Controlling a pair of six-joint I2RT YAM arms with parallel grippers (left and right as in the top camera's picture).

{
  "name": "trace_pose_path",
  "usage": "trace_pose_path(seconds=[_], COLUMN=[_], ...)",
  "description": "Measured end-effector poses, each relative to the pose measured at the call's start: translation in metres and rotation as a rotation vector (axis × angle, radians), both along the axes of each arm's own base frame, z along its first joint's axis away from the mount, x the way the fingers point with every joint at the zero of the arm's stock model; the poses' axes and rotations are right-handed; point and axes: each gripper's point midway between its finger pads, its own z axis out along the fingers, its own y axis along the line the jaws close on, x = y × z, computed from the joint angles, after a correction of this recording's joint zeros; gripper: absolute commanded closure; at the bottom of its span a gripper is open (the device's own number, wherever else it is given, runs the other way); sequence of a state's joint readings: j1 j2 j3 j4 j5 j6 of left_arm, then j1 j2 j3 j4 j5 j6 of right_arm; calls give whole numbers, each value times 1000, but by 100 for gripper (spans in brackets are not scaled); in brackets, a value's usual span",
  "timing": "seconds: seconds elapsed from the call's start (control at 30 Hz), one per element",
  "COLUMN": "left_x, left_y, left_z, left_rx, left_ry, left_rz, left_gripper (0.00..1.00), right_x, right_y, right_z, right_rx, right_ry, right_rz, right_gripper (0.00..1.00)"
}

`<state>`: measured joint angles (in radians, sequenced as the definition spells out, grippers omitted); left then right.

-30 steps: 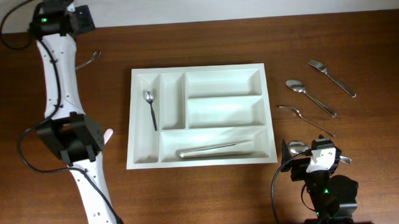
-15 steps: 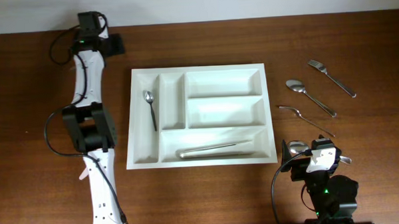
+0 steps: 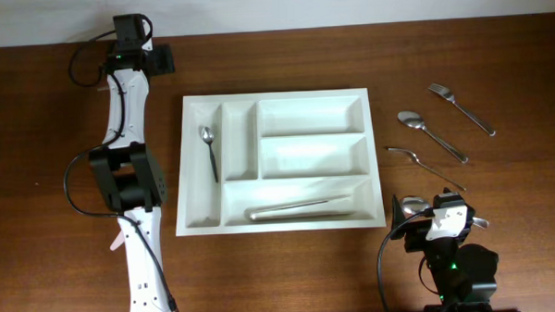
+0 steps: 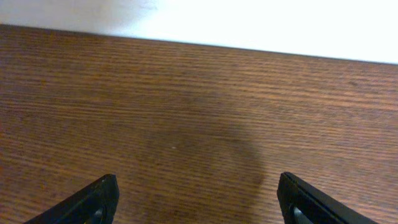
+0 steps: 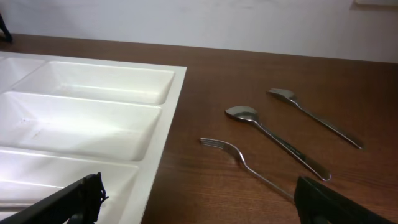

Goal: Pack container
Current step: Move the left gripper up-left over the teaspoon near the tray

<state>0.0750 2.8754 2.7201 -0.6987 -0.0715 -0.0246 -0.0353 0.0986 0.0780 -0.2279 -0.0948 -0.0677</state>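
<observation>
The white container [image 3: 273,101] sits mid-table, with a small spoon [image 3: 209,149] in its left narrow compartment and a long silver utensil [image 3: 302,208] in the long front one. My left gripper [image 3: 128,27] reaches to the far back left corner. In the left wrist view it [image 4: 196,186] stands open over bare wood with nothing between its fingers. My right gripper [image 3: 437,211] rests open at the front right, beside the container's corner [image 5: 168,143]. Right of the container lie a fork [image 5: 245,165], a spoon [image 5: 273,140] and another fork [image 5: 314,118], all loose on the table.
The same loose cutlery shows from above: a fork [image 3: 426,167], a spoon [image 3: 431,135] and a fork [image 3: 461,108]. The left arm [image 3: 121,180] stretches along the container's left side. A white wall [image 4: 249,22] borders the table's back edge.
The left arm has swung right, so its gripper now sits nearer the container's back left corner. A spoon seen beside that arm a second ago no longer shows. The right arm has not moved.
</observation>
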Motion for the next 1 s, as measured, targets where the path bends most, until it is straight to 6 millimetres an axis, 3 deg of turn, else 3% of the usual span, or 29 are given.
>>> trace_pose_path(seconds=[0.17, 0.8, 1.0], left_x=[-11, -41, -46], left_y=[2, 18, 23], left_z=[-8, -8, -7], left_rx=[12, 91, 121], left_ry=[56, 188, 206], left_rz=[6, 70, 89], left_gripper=[23, 23, 28], right_x=[0, 0, 0], right_y=[0, 0, 0], right_z=[0, 0, 0], right_rx=[0, 0, 0], right_ry=[0, 0, 0], right_rz=[0, 0, 0], right_gripper=[1, 1, 1])
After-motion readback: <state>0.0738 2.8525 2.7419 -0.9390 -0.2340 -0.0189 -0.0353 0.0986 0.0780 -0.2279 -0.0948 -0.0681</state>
